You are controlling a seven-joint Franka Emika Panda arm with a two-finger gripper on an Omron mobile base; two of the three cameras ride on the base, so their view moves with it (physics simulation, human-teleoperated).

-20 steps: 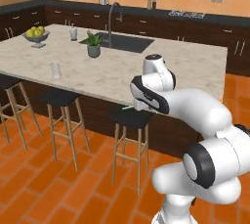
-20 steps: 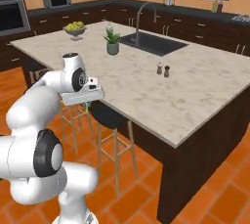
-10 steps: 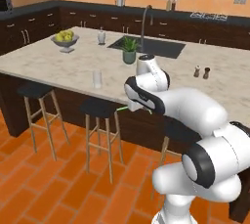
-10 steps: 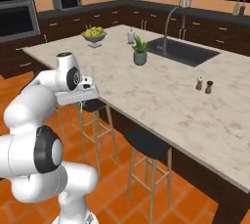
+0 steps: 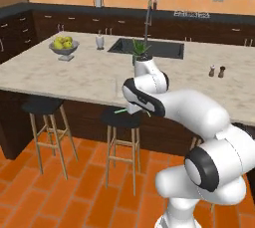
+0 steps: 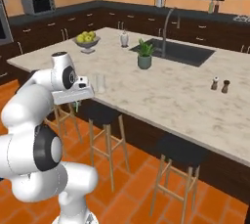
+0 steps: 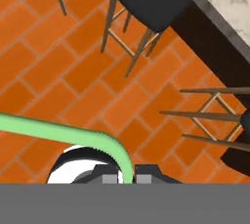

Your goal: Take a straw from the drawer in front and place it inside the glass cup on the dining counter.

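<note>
Glossy white arm (image 5: 199, 117), that was, fat rounded links with dark grey joint caps; a flat white hand block (image 6: 73, 93) capped a round head-like wrist with a dark disc.

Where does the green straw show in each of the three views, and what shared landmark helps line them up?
Left base view: the straw pokes out left of the arm, centre, above a black stool.
Right base view: a short green tip hangs below the hand, centre left.
Hand view: the straw arcs from the left edge down to the bottom centre.
Shared landmark: the black stool under the marble counter edge.
</note>
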